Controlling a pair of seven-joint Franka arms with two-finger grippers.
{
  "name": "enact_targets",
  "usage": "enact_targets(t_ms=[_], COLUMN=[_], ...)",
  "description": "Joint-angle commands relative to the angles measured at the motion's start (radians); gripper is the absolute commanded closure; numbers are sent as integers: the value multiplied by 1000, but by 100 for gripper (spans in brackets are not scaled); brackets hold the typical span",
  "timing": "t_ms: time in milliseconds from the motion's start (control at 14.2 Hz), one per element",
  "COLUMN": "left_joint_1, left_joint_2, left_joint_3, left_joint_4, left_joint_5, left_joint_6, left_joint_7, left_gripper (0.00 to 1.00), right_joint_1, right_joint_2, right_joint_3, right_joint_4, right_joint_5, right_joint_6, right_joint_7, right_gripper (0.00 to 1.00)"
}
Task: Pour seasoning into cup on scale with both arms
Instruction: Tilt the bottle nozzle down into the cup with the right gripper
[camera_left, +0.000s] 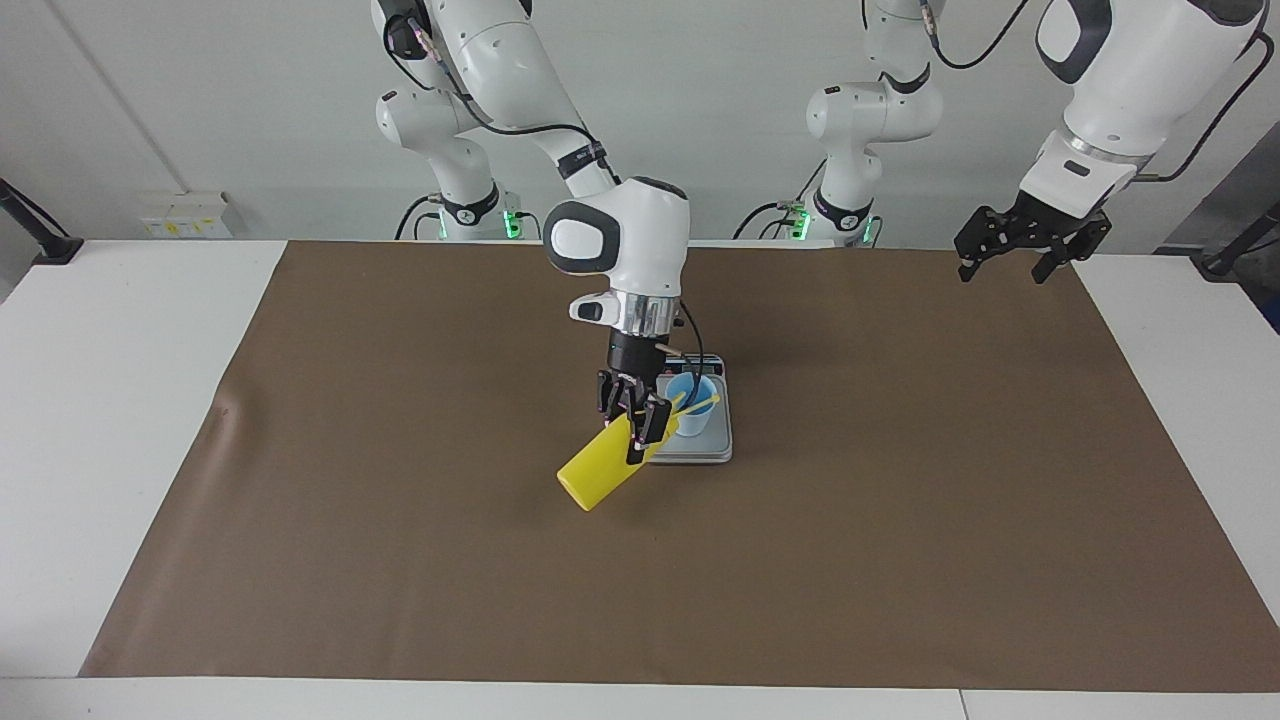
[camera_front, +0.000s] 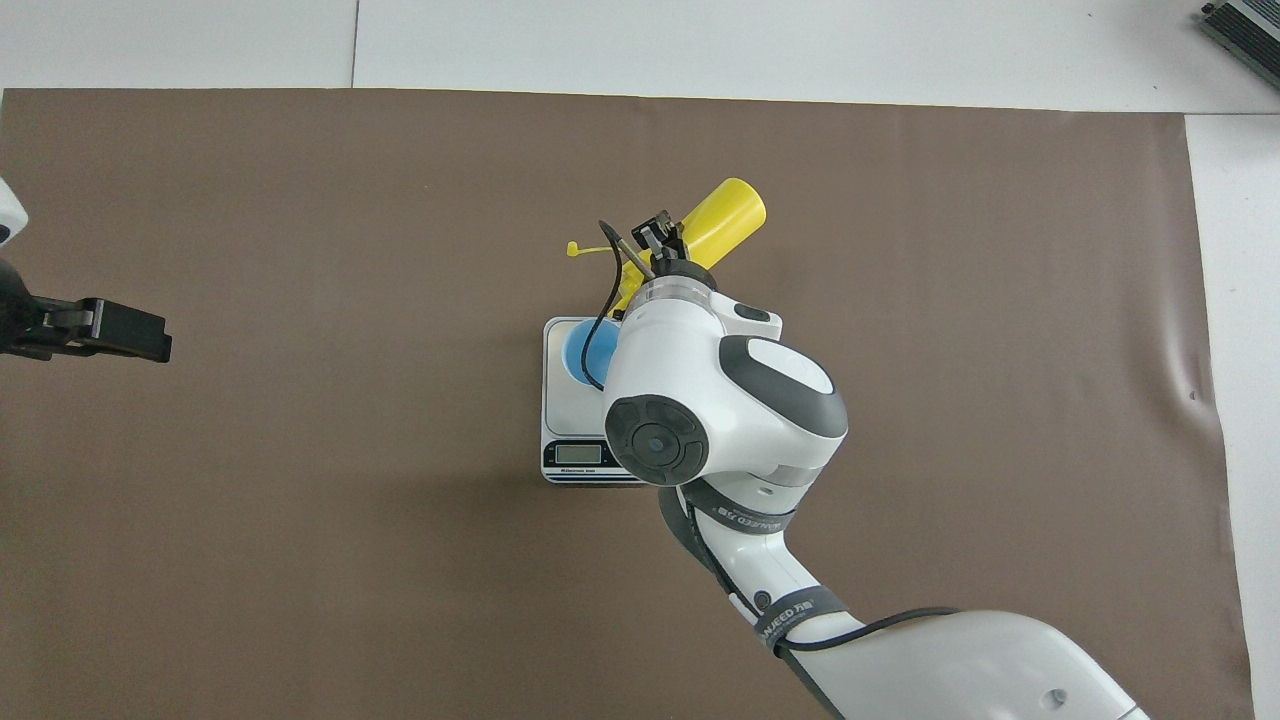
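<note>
The right gripper (camera_left: 634, 425) was clamped across the bottle (camera_left: 601, 472), holding it tilted, nozzle end tipped down toward the cup (camera_left: 694, 408) and base raised over the mat (camera_left: 400, 560). The cup stood on the scale (camera_left: 722, 440), just beside the gripper, on its side toward the left arm. The nozzle itself was hidden by the fingers, so whether it sat over the cup's mouth could not be told. Poorly aimed, seasoning could land on the scale plate or the mat and spoil the reading. The loose cap strap (camera_left: 702, 404) stuck out clear of the rim but might nudge or tip the light cup. The left gripper (camera_left: 1012, 258) waited with jaws apart, well away over the counter's left-arm end.
</note>
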Motion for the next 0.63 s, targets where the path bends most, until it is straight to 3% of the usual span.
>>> enact_targets(t_ms=[0, 564], left_joint_1=[9, 9], left_joint_2=[-17, -17], left_joint_3=[-2, -2], left_joint_4=[-12, -12], left_joint_5=[-7, -7], left_joint_6=[3, 4], left_joint_7=[-7, -7], left_gripper=[0, 0], right_joint_1=[10, 25], right_joint_2=[-36, -76], right_joint_3=[0, 0], right_joint_4=[-36, -108], right_joint_5=[-123, -447], right_joint_6=[14, 24], right_joint_7=[72, 163], right_gripper=[100, 100])
